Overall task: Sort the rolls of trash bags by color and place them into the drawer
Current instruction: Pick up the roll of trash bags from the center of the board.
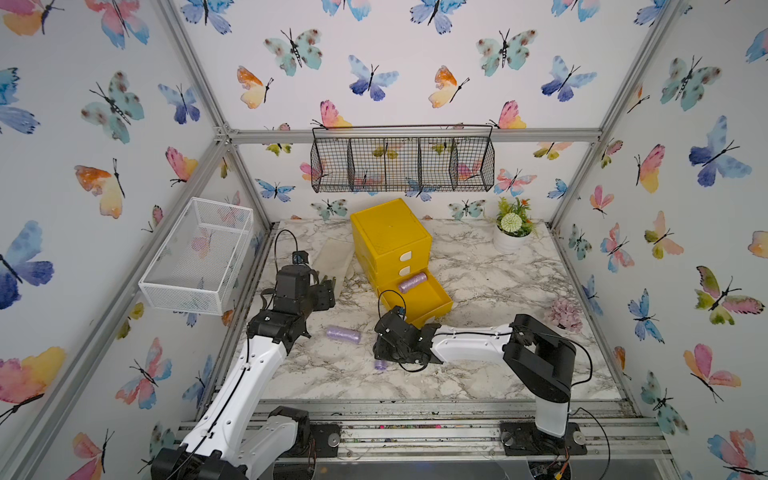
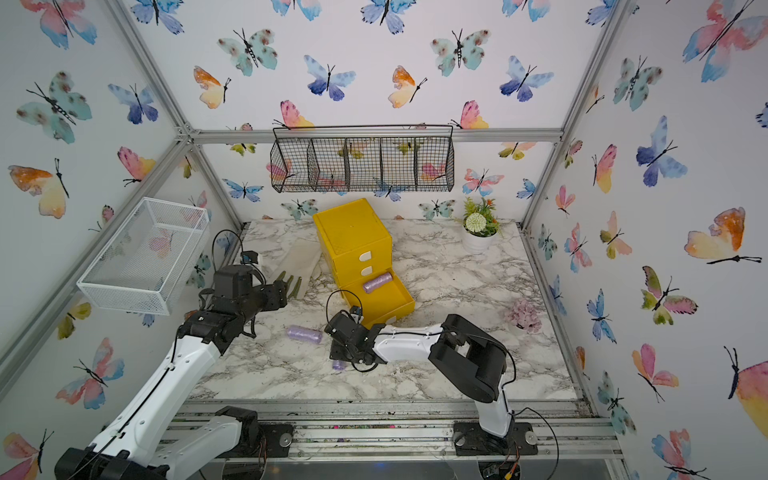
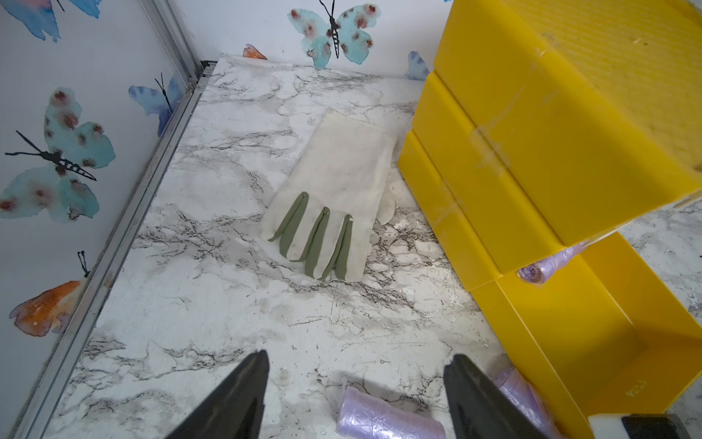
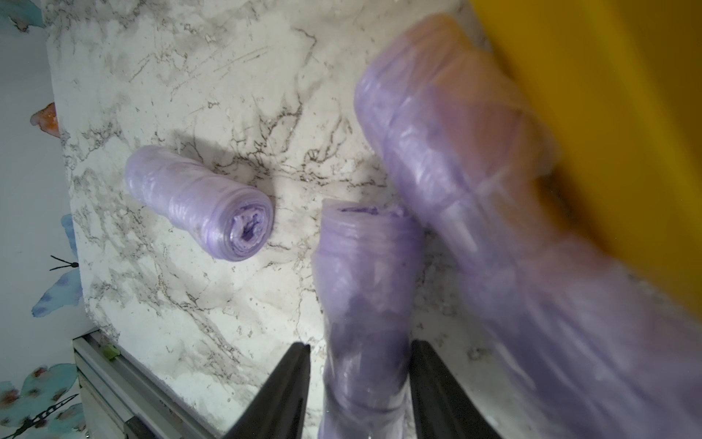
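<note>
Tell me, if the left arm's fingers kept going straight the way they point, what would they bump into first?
Probably the cream glove lying flat ahead. Depth is unclear, though: the left fingers, open, seem tilted downward, so they might touch the bare marble table just short of it.

We look at a marble-patterned worktop [image 1: 478,374]. A yellow drawer cabinet [image 1: 388,232] stands toward the back, with a cream glove [image 1: 332,257] lying flat to its left. A white potted plant [image 1: 512,237] sits in the far right corner and a lilac flower cluster [image 1: 565,314] near the right edge. Nearer the front lie three purple rolls: a lone roll [image 1: 343,334], a second roll [image 4: 364,285] close by, and a third roll [image 4: 475,171] just beside the cabinet's yellow wall.
</note>
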Controlling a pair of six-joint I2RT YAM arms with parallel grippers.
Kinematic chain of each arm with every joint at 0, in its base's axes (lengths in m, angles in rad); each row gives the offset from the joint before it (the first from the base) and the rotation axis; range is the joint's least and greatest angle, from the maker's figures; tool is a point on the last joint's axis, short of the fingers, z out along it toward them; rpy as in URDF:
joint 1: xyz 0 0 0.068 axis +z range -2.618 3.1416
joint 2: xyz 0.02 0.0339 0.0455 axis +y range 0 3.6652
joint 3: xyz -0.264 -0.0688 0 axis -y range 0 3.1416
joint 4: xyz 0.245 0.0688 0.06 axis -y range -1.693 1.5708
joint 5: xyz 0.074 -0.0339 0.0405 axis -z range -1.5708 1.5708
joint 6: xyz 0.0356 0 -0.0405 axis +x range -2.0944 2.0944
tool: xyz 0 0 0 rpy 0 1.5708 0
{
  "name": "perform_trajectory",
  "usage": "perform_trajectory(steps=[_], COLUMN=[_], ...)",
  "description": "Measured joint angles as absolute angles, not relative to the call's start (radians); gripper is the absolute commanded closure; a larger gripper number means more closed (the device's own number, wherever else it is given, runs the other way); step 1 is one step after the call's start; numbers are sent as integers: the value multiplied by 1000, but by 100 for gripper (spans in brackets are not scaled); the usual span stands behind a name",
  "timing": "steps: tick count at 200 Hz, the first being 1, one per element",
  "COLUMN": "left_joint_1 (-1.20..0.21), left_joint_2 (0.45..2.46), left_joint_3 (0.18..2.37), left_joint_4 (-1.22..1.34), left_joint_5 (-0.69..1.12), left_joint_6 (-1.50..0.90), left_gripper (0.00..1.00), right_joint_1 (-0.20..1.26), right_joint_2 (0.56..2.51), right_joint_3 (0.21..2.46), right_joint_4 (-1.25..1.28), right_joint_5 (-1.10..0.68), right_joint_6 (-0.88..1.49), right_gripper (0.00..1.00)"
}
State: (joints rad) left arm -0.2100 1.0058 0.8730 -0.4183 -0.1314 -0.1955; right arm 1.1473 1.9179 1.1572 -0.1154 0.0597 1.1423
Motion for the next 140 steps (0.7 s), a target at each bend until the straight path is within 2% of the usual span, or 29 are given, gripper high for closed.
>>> perform_trajectory(steps=[47,140], left_joint_1=[-208,-208], left_joint_2=[1006,1006], left_joint_3=[873,873], left_joint_4=[-418,-418], left_joint_5=[-130,-129], left_joint_6=[-196,-196], left_gripper=[22,22], right_joint_1=[1147,1147], right_joint_2=[1929,1929], right_joint_3=[1162,1168], right_joint_4=[-121,-126], right_joint_5=[60,60], right_joint_6=[1140,1117], right_gripper=[57,77])
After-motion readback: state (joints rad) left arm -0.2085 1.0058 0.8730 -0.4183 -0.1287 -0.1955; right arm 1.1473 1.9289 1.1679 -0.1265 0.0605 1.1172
